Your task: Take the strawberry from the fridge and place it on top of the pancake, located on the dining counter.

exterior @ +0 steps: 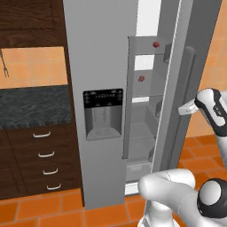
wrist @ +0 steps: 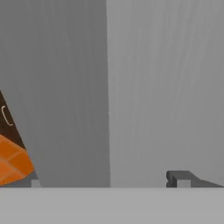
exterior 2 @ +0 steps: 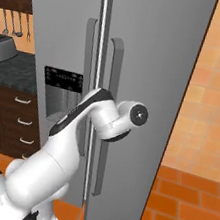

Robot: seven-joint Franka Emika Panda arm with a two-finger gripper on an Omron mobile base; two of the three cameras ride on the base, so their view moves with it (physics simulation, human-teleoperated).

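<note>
- The white arm (exterior: 177, 195) is rising from the lower right of the left base view, its upper link bending up toward the fridge door.
- In the right base view the arm (exterior 2: 46, 167) is reaching up from the lower left, and its wrist (exterior 2: 123, 117) is sitting right against the door's long vertical handle (exterior 2: 107, 116).
- The end effector (exterior: 188, 107) is showing as a pale grey piece at the outer edge of the right door (exterior: 177, 88) in the left base view; I cannot tell whether it is released or clenched, since the fingers are hidden.
- In the hand view one dark finger tip (wrist: 177, 178) is poking up at the lower right, close to a flat grey steel surface (wrist: 162, 87).
- The fridge (exterior: 99, 66) is standing with its right door swung partly open, showing lit inner shelves (exterior: 144, 128).
- Its black dispenser panel (exterior: 103, 113) is sitting on the closed left door.
- Two small red rounded things are resting inside: one on an upper shelf (exterior: 156, 44), and another just below it (exterior: 141, 79); which is the strawberry I cannot tell.
- Dark wood drawers (exterior: 44, 159) under a black-topped counter (exterior: 35, 104) are standing left of the fridge.
- Orange floor tiles (exterior 2: 186, 211) are running along the base of the orange wall (exterior 2: 217, 89).
</note>
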